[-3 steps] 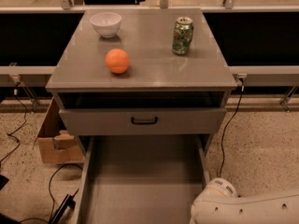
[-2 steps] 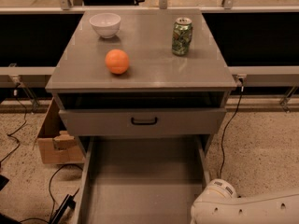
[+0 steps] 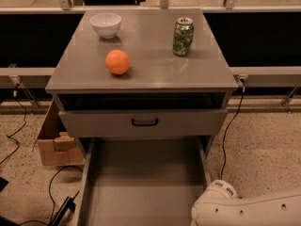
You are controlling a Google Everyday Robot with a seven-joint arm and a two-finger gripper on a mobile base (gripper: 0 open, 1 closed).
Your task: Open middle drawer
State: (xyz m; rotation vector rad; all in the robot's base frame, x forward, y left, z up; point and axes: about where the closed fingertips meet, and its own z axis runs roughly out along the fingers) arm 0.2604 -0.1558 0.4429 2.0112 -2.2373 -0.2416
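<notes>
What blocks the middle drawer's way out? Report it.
Nothing visible does. The middle drawer, pulled far out, lies beneath the top drawer. The gripper is out of view; only the arm shows at bottom right.

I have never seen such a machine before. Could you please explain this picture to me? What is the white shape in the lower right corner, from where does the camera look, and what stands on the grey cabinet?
There is one camera, looking down at the front of a grey cabinet; where it is mounted is not known. The white rounded shape is part of the robot's arm. The gripper, its two-finger hand, is outside the picture, so nothing can be seen held.

On the cabinet top stand a white bowl, an orange and a green can. Below is the top drawer with a black loop handle. Under it, the middle drawer is pulled far out toward the camera. A cardboard box sits on the floor at the left.
</notes>
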